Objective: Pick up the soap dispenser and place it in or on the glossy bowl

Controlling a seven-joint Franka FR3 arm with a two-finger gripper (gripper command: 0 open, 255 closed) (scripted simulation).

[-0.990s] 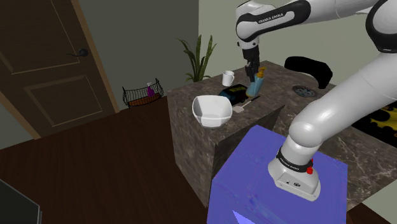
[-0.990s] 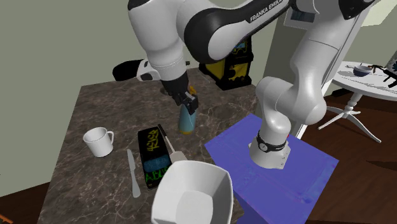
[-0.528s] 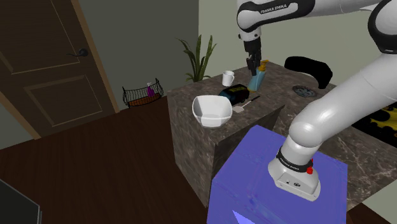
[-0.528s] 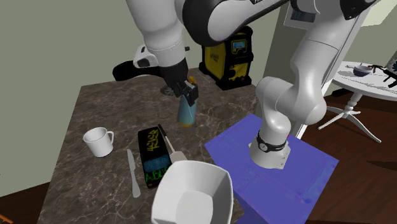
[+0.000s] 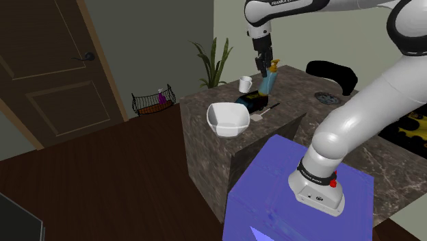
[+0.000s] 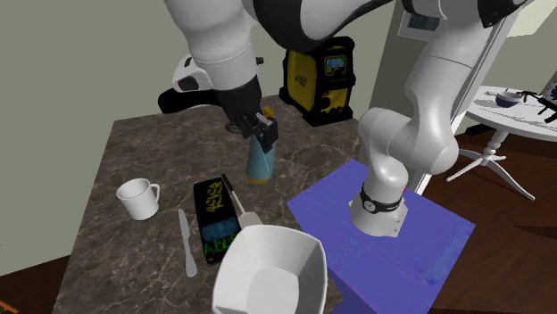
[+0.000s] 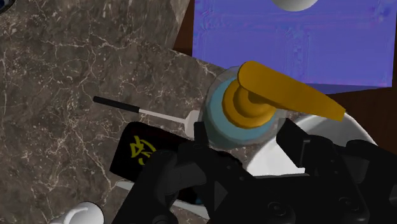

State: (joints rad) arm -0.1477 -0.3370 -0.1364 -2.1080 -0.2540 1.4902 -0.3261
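My gripper (image 5: 264, 68) is shut on the neck of the soap dispenser (image 5: 267, 83), a blue bottle with an orange pump, and holds it in the air above the dark marble counter (image 6: 152, 147). In the second exterior view the dispenser (image 6: 260, 162) hangs tilted under the gripper (image 6: 261, 128), beyond the black box (image 6: 214, 221) and to its right. The glossy white bowl (image 5: 228, 118) stands at the counter's near corner, apart from the bottle. In the wrist view the black fingers (image 7: 202, 139) clasp the dispenser (image 7: 254, 102), with the bowl's rim (image 7: 347, 130) just past it.
A white mug (image 6: 136, 198), a pale knife (image 6: 187, 243) and a small white-headed brush (image 6: 236, 201) lie around the black box. The blue stand (image 6: 393, 241) adjoins the counter. A plant (image 5: 213, 63) and a wire basket (image 5: 153, 103) stand beyond the counter.
The gripper has lifted the dispenser off the counter and carried it toward the shoulder view's left, nearer the black box and bowl.
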